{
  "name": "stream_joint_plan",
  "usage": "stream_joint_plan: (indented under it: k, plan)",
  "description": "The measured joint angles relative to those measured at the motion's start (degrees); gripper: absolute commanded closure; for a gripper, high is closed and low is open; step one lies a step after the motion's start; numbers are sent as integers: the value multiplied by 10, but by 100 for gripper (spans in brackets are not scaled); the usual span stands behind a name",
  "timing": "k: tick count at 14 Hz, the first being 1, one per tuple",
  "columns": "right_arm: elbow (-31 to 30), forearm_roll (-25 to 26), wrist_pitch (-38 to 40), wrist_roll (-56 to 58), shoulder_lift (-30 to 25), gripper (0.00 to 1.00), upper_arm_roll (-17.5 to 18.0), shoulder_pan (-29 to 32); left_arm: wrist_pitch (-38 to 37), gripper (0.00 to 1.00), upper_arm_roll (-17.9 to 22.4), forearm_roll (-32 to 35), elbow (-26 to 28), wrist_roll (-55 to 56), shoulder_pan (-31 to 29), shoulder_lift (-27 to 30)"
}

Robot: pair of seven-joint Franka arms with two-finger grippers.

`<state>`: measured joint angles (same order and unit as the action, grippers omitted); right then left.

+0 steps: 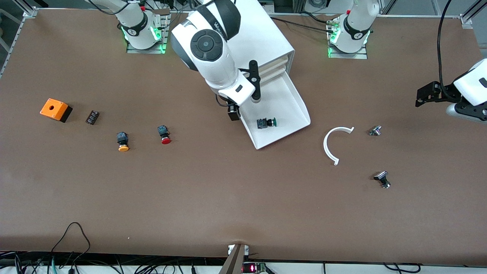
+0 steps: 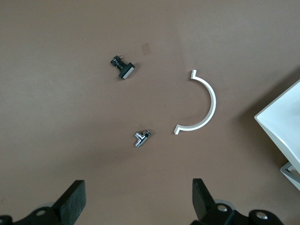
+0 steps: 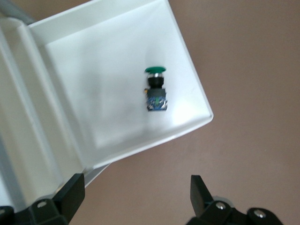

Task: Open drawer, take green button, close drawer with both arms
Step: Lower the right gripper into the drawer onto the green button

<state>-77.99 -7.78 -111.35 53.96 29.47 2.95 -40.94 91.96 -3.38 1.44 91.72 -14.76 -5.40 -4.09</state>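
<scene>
The drawer (image 1: 285,102), the lowest tray of the white cabinet (image 1: 266,38), is pulled out toward the front camera. The green-capped button (image 1: 266,123) lies on its side in the drawer, near the front lip. In the right wrist view the button (image 3: 155,91) lies in the drawer (image 3: 93,84). My right gripper (image 1: 243,107) is open and empty (image 3: 136,187), above the drawer's side wall that faces the right arm's end. My left gripper (image 1: 426,95) is open and empty (image 2: 138,194), over bare table at the left arm's end. A drawer corner (image 2: 283,122) shows in the left wrist view.
A white arc piece (image 1: 335,144) and two small metal parts (image 1: 375,131) (image 1: 382,179) lie toward the left arm's end. A red-capped button (image 1: 164,135), an orange-yellow-capped button (image 1: 123,141), a small black part (image 1: 92,117) and an orange box (image 1: 56,109) lie toward the right arm's end.
</scene>
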Motion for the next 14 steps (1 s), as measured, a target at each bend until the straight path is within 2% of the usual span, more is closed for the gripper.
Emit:
stream_joint_plan:
  k: [4, 8, 14]
  plan:
    - [1, 0, -69, -26, 41, 0, 0, -29, -1, 0, 1, 0, 0, 5, 0, 0]
    - [24, 22, -83, -28, 91, 0, -2, -47, -1, 0, 1, -1, 0, 6, 0, 0]
    - [48, 27, -103, -47, 134, 0, -4, -63, -1, 0, -1, -1, -2, 6, 0, 0]
